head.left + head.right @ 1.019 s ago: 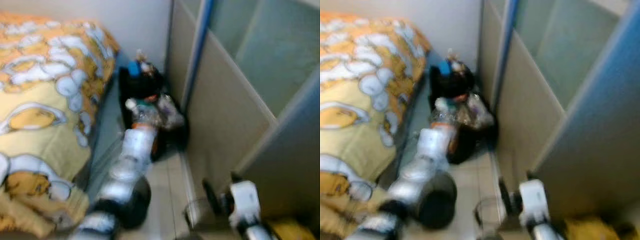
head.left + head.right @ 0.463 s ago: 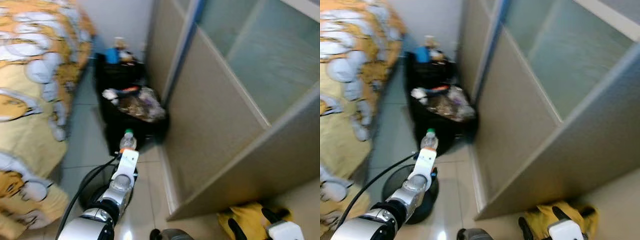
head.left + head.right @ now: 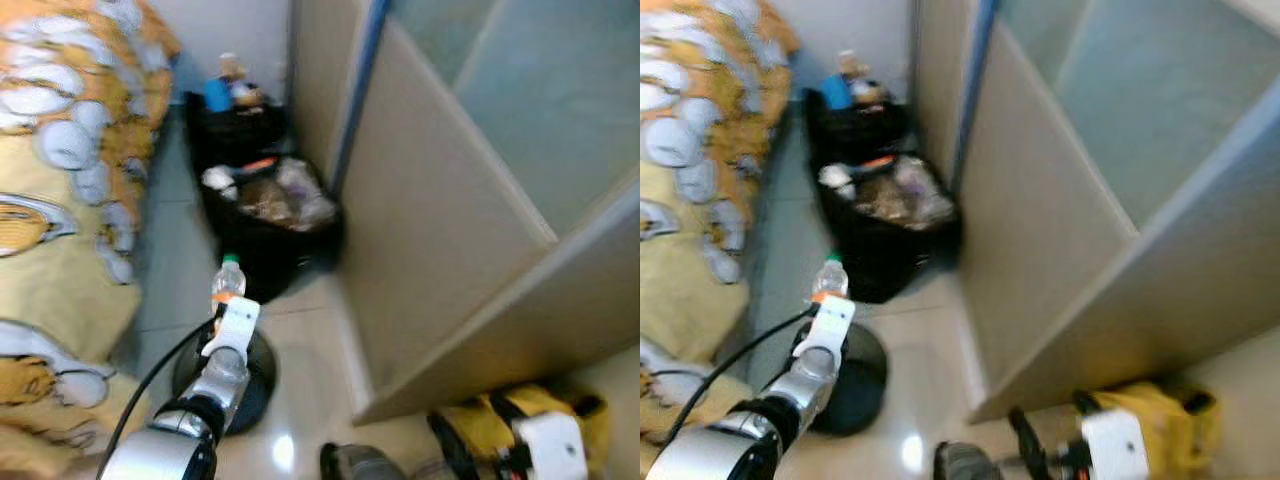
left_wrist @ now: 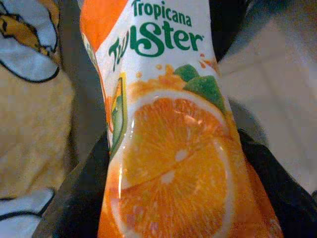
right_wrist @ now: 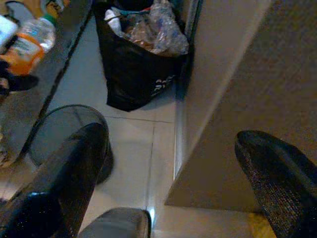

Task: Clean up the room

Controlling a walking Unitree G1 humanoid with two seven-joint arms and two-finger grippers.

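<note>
Bottle (orange juice label, green cap) sits clamped in the left gripper, held tilted, cap forward, over the floor, just near of the trash bag and above the far edge of a round black bin. Judgement: step in hand is carrying it to a trash container. Black bag is already heaped with wrappers, so a drop there needs the bottle carried further forward, over the heap's middle, low before release, or it rolls off onto the tiles. The bin right under the arm looks like the easier target. Keep grip on the label waist; plastic looks thin and would squash if squeezed harder. Left arm reaches forward and slightly right from the near-left corner, cable trailing along it, bed on its left. Right gripper hangs low at near right by the cabinet corner, jaws wide apart and empty, something yellow on the floor just behind it.
</note>
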